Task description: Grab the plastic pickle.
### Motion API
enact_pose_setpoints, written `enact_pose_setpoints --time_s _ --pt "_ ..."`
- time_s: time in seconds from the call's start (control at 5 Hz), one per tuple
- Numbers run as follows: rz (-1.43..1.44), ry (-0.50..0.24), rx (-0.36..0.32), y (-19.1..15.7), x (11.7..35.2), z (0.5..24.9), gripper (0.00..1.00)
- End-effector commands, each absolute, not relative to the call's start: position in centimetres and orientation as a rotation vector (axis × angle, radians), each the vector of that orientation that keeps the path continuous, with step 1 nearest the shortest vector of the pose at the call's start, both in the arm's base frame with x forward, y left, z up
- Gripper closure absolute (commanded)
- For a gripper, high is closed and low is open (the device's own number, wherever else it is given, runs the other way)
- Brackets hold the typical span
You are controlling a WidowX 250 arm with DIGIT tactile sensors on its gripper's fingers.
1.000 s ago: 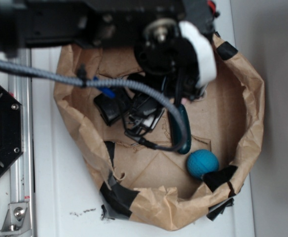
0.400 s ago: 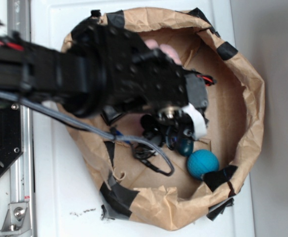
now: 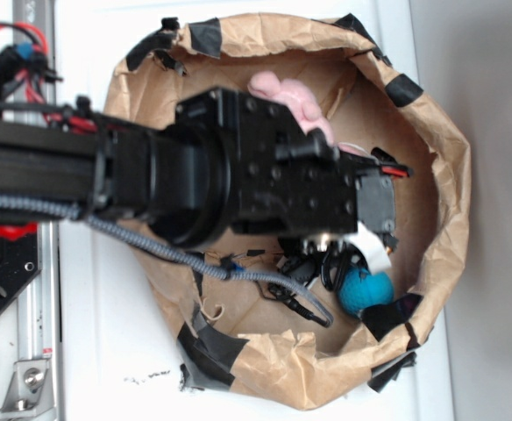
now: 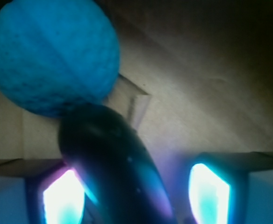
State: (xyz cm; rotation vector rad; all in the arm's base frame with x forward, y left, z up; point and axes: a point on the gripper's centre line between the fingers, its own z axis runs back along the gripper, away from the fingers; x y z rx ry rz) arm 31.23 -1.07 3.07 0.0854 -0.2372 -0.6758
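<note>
In the wrist view the plastic pickle [image 4: 113, 163], a glossy dark teal capsule, lies between my two lit fingertips. Its far end touches the textured blue ball [image 4: 52, 56]. My gripper [image 4: 136, 198] is open around the pickle: the left finger [image 4: 64, 200] is close against it and the right finger [image 4: 209, 196] stands clear with a gap. In the exterior view my gripper [image 3: 333, 267] is down on the bin floor just left of the blue ball [image 3: 370, 292]. The pickle is hidden there under the gripper.
A crumpled brown paper wall [image 3: 444, 175] patched with black tape rings the bin. A pink soft object [image 3: 282, 95] lies at the back. A grey braided cable [image 3: 278, 289] trails under the arm. A metal rail [image 3: 32, 368] runs along the left.
The arm has swung forward and to the right and dropped lower. The gripper now straddles the pickle beside the ball, and the arm covers the black items seen earlier.
</note>
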Motion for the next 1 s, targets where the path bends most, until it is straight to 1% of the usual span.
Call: enact_pose_setpoints --time_s 0.0,0.2,0.4,0.6,0.8 --pt "-0.415 -0.274 0.204 0.0 30.6 7.1 1.0" --pt "-0.158 -0.315 0.224 1.5 29.4 11.3 1.0" --pt "0.096 -0.262 0.198 2.6 28.5 15.7 1.0" --pt "0.325 -0.261 0.145 2.9 27.2 18.8 1.0" --pt "0.361 -0.273 0.152 2.4 27.0 18.6 1.0"
